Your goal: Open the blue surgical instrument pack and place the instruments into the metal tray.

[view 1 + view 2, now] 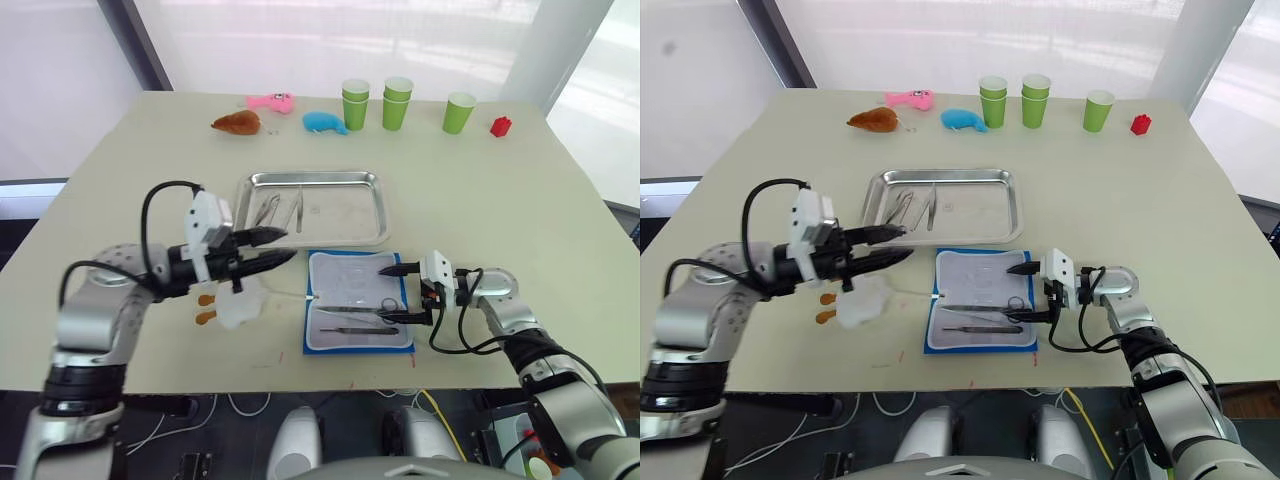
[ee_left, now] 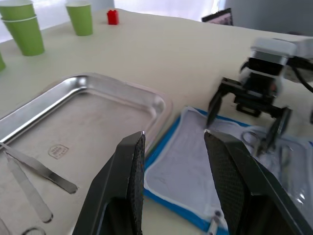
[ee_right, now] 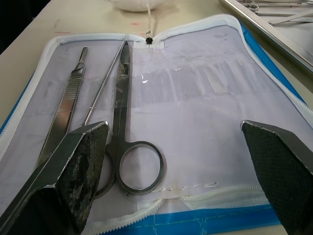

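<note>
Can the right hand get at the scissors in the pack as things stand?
Probably yes. The right hand is open just above the scissors, whose ring handles face it on the opened pack. A clear plastic strap lies over their blades; a scalpel sits beside.

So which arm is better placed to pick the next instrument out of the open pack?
Right. The right gripper hangs open over the pack, straddling the scissors. The left gripper hangs open near the metal tray.
</note>
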